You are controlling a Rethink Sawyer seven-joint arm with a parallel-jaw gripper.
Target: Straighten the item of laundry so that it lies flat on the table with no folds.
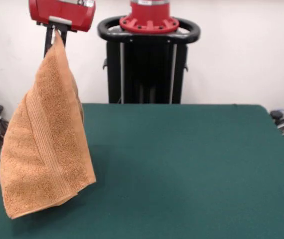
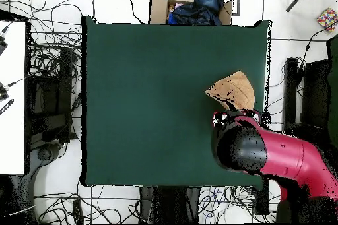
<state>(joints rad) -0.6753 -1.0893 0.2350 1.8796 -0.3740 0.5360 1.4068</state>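
Note:
The orange-tan towel (image 1: 47,144) hangs in the air from one corner, pinched by my gripper (image 1: 56,31) at the upper left of the front view. It drapes down in a long fold, woven band running along it, its lower edge at about table height near the table's (image 1: 182,164) left front. In the overhead view the towel (image 2: 232,90) shows as a small tan shape near the table's (image 2: 158,90) right edge, just beyond my gripper (image 2: 231,113), which the arm's red and black wrist covers.
The robot pedestal (image 1: 148,55) stands behind the table. A cardboard box with dark blue cloth (image 2: 195,4) sits beyond the far edge in the overhead view. Cables lie on the floor around the table, and a white desk (image 2: 12,97) stands at the left.

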